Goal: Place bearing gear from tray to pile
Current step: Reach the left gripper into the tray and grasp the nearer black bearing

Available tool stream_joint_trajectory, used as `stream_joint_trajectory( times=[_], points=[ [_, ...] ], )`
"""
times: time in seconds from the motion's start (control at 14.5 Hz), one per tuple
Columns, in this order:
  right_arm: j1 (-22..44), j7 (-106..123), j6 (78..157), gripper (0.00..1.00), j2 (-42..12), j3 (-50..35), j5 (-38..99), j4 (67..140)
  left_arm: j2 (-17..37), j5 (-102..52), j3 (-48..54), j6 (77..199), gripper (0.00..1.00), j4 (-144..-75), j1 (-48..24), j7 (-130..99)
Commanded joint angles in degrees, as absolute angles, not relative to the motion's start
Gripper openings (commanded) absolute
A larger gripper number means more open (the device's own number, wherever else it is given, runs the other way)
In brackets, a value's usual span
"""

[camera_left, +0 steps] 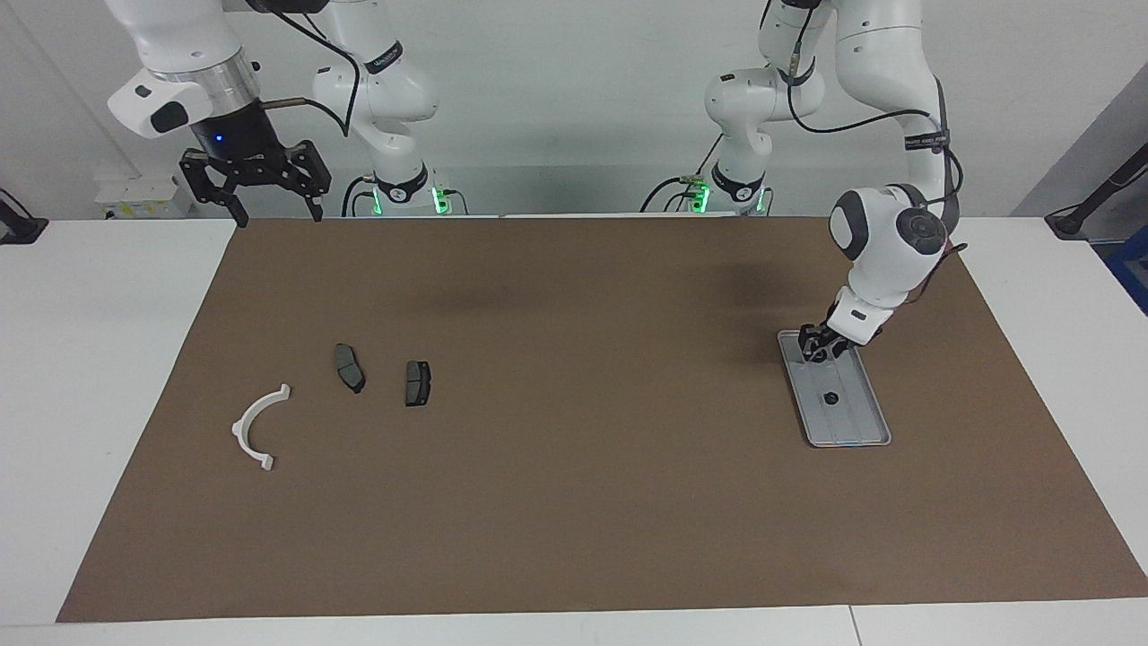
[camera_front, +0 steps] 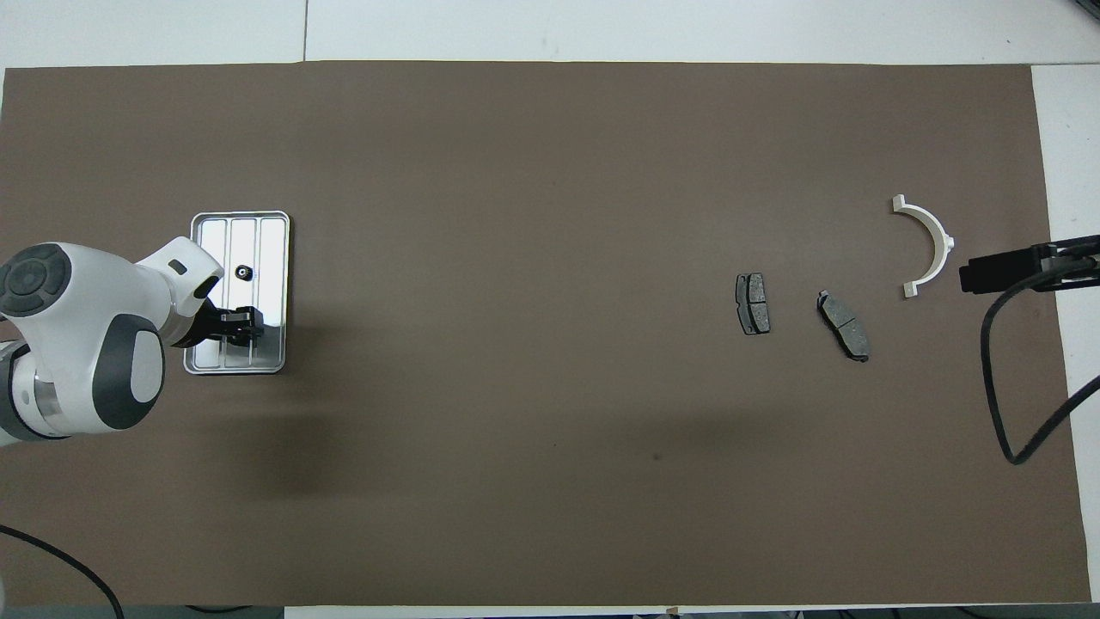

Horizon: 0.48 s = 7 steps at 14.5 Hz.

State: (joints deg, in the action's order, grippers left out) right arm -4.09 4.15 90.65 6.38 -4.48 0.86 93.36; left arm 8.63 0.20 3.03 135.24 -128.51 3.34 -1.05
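The silver-grey ribbed tray [camera_left: 863,432] [camera_front: 275,230] lies toward the left arm's end of the table. The small dark bearing gear [camera_left: 830,397] [camera_front: 244,273] sits in the middle of the tray. My left gripper [camera_left: 816,346] [camera_front: 243,320] is low over the tray's end nearer to the robots, apart from the gear. The pile lies toward the right arm's end: a white half-ring bracket [camera_left: 256,427] [camera_front: 933,241] and two dark grey plates [camera_left: 349,367] [camera_left: 417,383] [camera_front: 753,303] [camera_front: 845,326]. My right gripper [camera_left: 276,213] waits open and empty, raised over the mat's edge.
A brown mat [camera_left: 574,502] [camera_front: 516,172] covers most of the white table. A black cable [camera_front: 1001,378] of the right arm hangs over the mat's edge near the bracket.
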Motion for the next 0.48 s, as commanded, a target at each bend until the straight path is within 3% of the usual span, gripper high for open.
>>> stream_joint_trajectory(
  times=[0.0,0.28,0.41],
  points=[
    [-4.5,5.3,89.9,1.00,7.6,-4.9,2.0,94.3,8.6,-0.4,2.5,136.4,0.59,-129.3,2.7,-0.1],
    [-4.5,5.3,89.8,1.00,7.6,-5.5,2.0,94.4,8.5,-0.4,2.5,135.6,0.59,-129.3,2.5,-0.2],
    [-4.5,5.1,90.0,1.00,7.6,-6.1,2.0,94.4,8.4,-0.4,2.5,135.5,0.52,-129.3,2.5,-0.4]
  ],
)
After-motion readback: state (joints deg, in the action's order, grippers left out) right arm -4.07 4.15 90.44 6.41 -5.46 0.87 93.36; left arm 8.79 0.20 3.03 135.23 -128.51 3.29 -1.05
